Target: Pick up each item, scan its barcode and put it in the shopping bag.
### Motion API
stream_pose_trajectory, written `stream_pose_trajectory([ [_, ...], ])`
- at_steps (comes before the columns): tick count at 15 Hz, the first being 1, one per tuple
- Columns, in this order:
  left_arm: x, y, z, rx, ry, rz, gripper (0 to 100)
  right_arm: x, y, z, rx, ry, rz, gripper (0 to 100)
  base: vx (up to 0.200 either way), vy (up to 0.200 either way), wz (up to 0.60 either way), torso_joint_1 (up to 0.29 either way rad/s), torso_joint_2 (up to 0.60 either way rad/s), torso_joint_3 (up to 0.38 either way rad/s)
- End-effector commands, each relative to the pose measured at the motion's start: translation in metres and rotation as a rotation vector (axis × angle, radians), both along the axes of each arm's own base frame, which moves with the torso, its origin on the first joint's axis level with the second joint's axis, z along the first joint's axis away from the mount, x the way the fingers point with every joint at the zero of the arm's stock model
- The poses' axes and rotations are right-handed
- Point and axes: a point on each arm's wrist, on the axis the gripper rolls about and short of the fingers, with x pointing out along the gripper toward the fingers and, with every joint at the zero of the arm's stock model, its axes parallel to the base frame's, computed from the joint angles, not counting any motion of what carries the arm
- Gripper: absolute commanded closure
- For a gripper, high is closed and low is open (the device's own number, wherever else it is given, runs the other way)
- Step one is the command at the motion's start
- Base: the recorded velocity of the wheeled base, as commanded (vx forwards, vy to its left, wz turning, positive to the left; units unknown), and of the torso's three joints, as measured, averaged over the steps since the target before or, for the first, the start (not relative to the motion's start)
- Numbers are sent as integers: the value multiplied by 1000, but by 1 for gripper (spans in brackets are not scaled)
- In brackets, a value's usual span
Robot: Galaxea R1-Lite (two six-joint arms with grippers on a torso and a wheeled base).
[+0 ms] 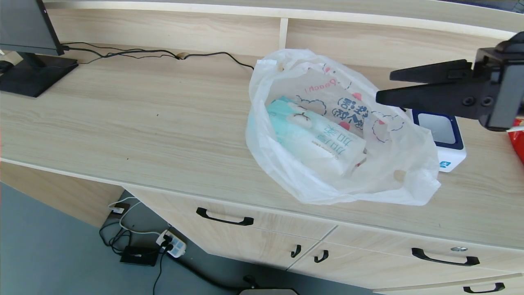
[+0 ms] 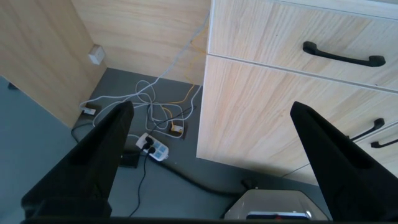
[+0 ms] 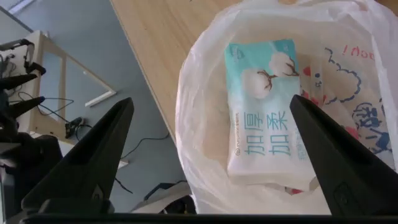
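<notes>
Head camera looks down on the counter point(image 1: 143, 123); right wrist, close above, shares its three-o'clock shopping bag point(image 1: 393, 180); left wrist faces the drawers point(image 2: 267, 112).

The right gripper point(image 1: 384, 87) is hanging above the wooden counter point(image 1: 143, 123), toward its right end. Its two black fingers point(image 1: 430, 69) are extending leftward from the wrist and standing spread apart. The left gripper point(image 2: 211, 106) is hanging lower than the countertop, in front of its drawer fronts point(image 2: 273, 93). It is aiming only slightly downward, fingers point(image 2: 93, 162) held wide apart.

Counter point(image 1: 143, 123) with shopping bag point(image 1: 370, 184), scanner point(image 1: 448, 141), monitor point(image 1: 24, 24)
</notes>
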Motion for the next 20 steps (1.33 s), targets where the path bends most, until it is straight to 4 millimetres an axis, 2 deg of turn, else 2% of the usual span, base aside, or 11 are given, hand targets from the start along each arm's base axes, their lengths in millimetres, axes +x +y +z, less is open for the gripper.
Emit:
stream_pose_trajectory([
  [1, 0, 0, 0, 0, -1, 0, 0, -127, -68, -44, 171, 31, -167, 0, 0, 0, 0, 0, 0, 0],
  [3, 0, 0, 0, 0, -1, 0, 0, -144, -80, -56, 285, 98, -288, 0, 0, 0, 0, 0, 0, 0],
  [5, 0, 0, 0, 0, -1, 0, 0, -146, -82, -74, 259, 115, -320, 0, 0, 0, 0, 0, 0, 0],
  [7, 0, 0, 0, 0, -1, 0, 0, -143, -84, -77, 259, 97, -435, 0, 0, 0, 0, 0, 0, 0],
  [13, 0, 0, 0, 0, -1, 0, 0, -144, -84, -76, 243, 62, -423, 0, 0, 0, 0, 0, 0, 0],
  [20, 0, 0, 0, 0, -1, 0, 0, -141, -83, -85, 253, 92, -412, 0, 0, 0, -600, 6, -1, 1],
])
